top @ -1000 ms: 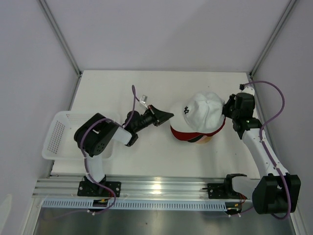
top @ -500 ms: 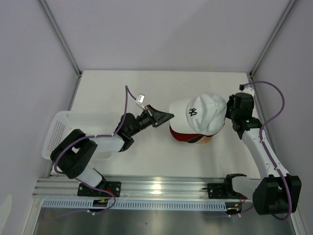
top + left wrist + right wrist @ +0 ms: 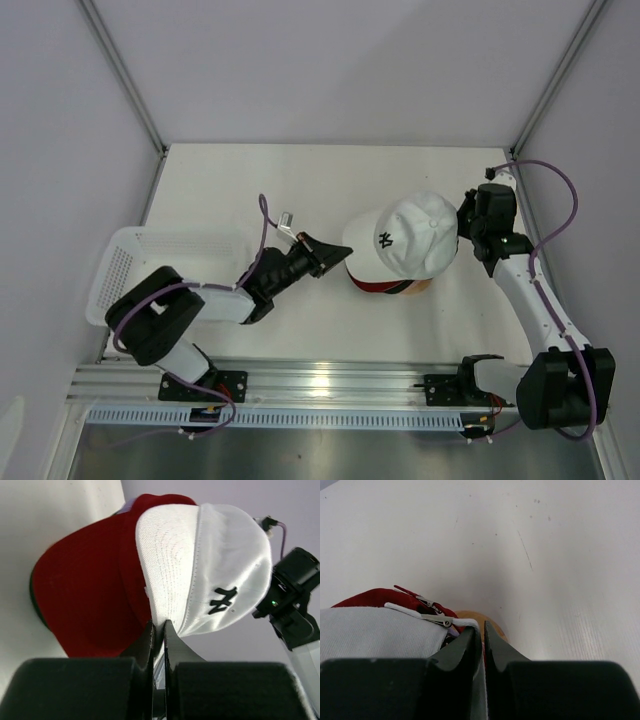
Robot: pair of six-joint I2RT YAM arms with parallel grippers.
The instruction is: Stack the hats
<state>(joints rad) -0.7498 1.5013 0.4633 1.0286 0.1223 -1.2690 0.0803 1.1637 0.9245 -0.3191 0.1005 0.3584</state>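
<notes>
A white cap with a black emblem (image 3: 412,234) sits on top of a stack of caps on a wooden stand; a red cap (image 3: 385,285) shows beneath it. My left gripper (image 3: 338,252) is shut on the white cap's brim (image 3: 165,575), with the red cap (image 3: 85,600) beside it. My right gripper (image 3: 462,226) is shut on the white cap's back edge by the strap (image 3: 440,621). The red cap's strap (image 3: 415,599) and the wooden stand (image 3: 492,627) show under it. The lower caps are mostly hidden.
A white mesh basket (image 3: 125,270) stands at the table's left edge, under the left arm. Grey walls close in both sides and the back. The metal rail (image 3: 320,380) runs along the near edge.
The white cap has stayed in about the same place on the stack. My left gripper has moved a little toward the near edge, at the brim. The right gripper stayed at the cap's back.
</notes>
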